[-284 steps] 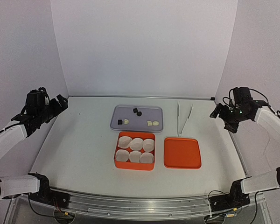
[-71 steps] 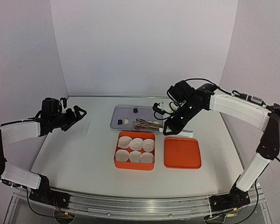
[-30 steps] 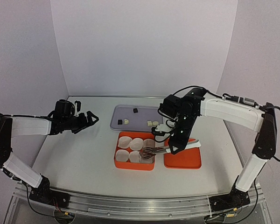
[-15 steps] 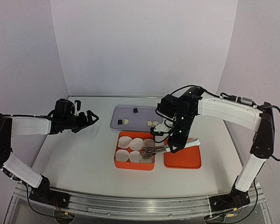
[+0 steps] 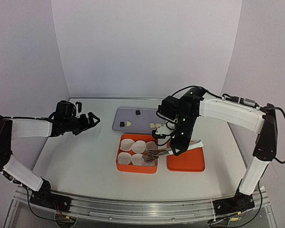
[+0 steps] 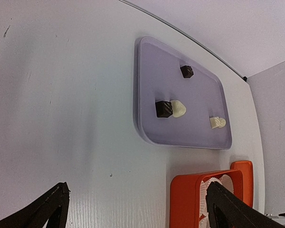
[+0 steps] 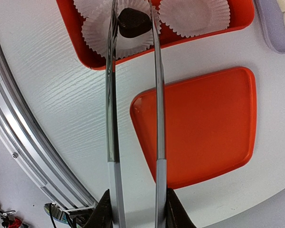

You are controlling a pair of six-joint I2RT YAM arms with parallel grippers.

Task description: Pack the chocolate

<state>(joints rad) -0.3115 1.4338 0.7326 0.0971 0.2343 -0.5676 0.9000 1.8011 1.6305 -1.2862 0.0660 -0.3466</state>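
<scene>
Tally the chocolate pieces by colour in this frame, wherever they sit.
Dark brown chocolate cubes: 3 (two on the lilac plastic tray, one between the tips of the metal tongs at a white paper cup)
Pale cream chocolate lumps: 3 (all on the tray)
Total: 6

Tongs (image 7: 112,95) flank dark choc (image 7: 133,22) @ paper cup (image 7: 102,40), orange box (image 7: 240,14).

No readable text, labels, brands, numbers or signs showing in any of the views, nothing legible appearing anywhere.
</scene>
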